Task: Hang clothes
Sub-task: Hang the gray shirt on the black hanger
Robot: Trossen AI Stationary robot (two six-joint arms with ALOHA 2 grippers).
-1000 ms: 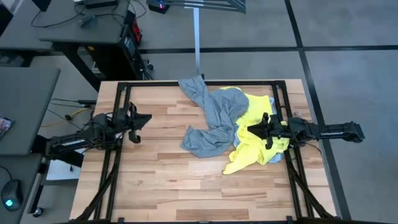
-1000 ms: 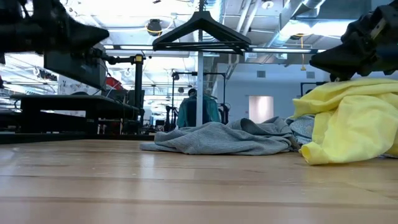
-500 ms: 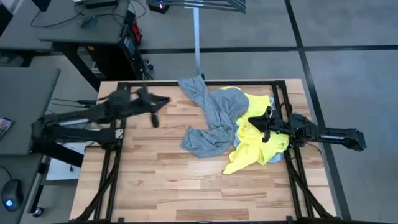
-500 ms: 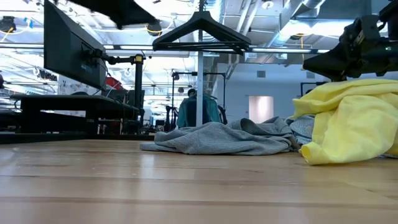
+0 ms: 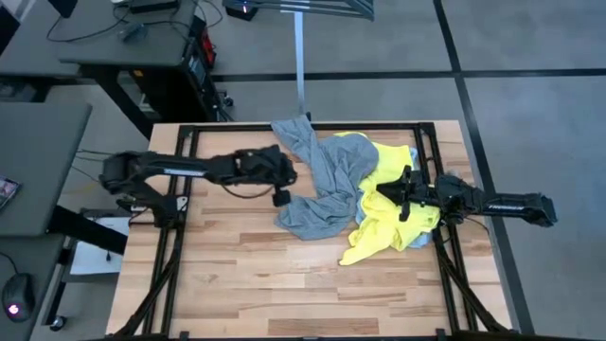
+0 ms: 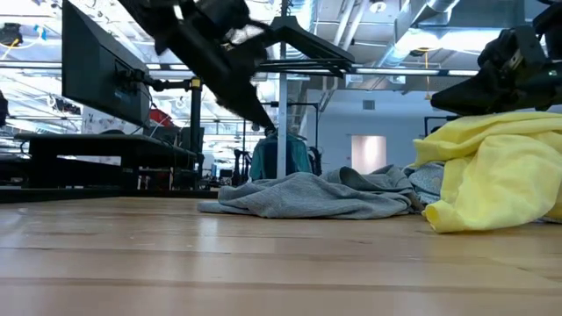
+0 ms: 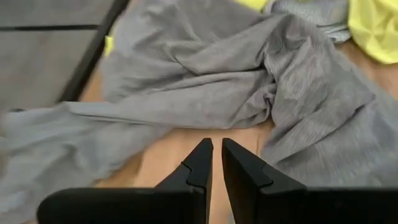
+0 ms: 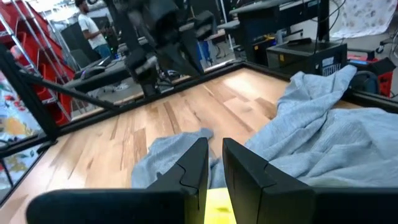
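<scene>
- Garments lie heaped on the wooden table (image 5: 237, 275), none hung yet.
- The crumpled grey fabric T-shirt (image 5: 317, 189), largest, sprawls directly ahead of the left gripper (image 7: 216, 149), whose jaws are nearly closed and empty. It looks soft, light and floppy; a ridge of folds should pinch best.
- The bright neon-yellow fabric T-shirt (image 5: 383, 213) is bunched beneath the right gripper (image 5: 386, 196), its jaws also narrow, holding nothing; likely limp and easily dragged.
- The pale light-blue shirt (image 5: 419, 237) peeks from under the yellow one, mostly hidden.
</scene>
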